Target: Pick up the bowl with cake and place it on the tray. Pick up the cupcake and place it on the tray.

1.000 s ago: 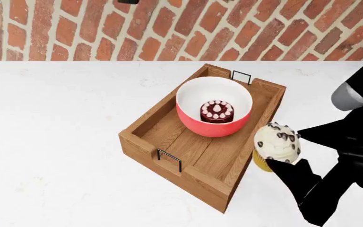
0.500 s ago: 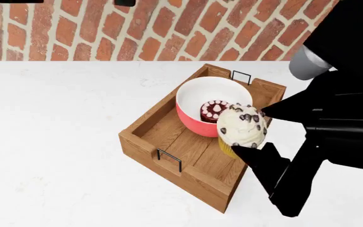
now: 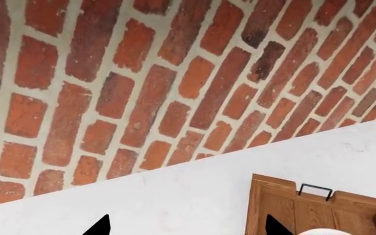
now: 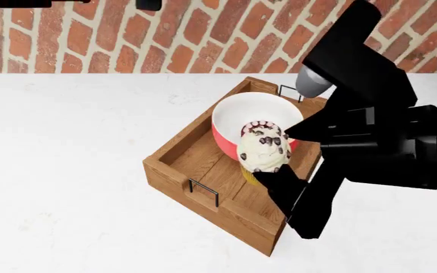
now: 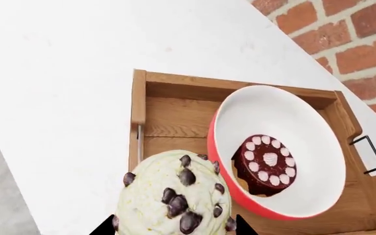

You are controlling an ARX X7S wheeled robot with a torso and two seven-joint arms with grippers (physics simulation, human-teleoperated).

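Note:
The wooden tray (image 4: 203,153) lies slantwise on the white counter, with the red bowl (image 4: 230,142) in its far half and the dark cake (image 5: 266,164) inside the bowl. My right gripper (image 4: 275,156) is shut on the cupcake (image 4: 264,149), held in the air over the tray's near half, in front of the bowl. In the right wrist view the cupcake (image 5: 175,196) fills the space between the fingertips, above the tray floor (image 5: 168,117). My left gripper (image 3: 184,227) is open and empty above the counter, by the tray's far corner (image 3: 273,191).
A brick wall (image 4: 127,34) runs along the back of the white counter (image 4: 59,170). The black right arm (image 4: 378,131) reaches over the tray's right side. Wire handles (image 4: 203,192) stand at the tray's short ends.
The right arm has carried the cupcake leftward, from beside the tray's right edge to above its near half in front of the bowl. Bowl and tray have stayed put.

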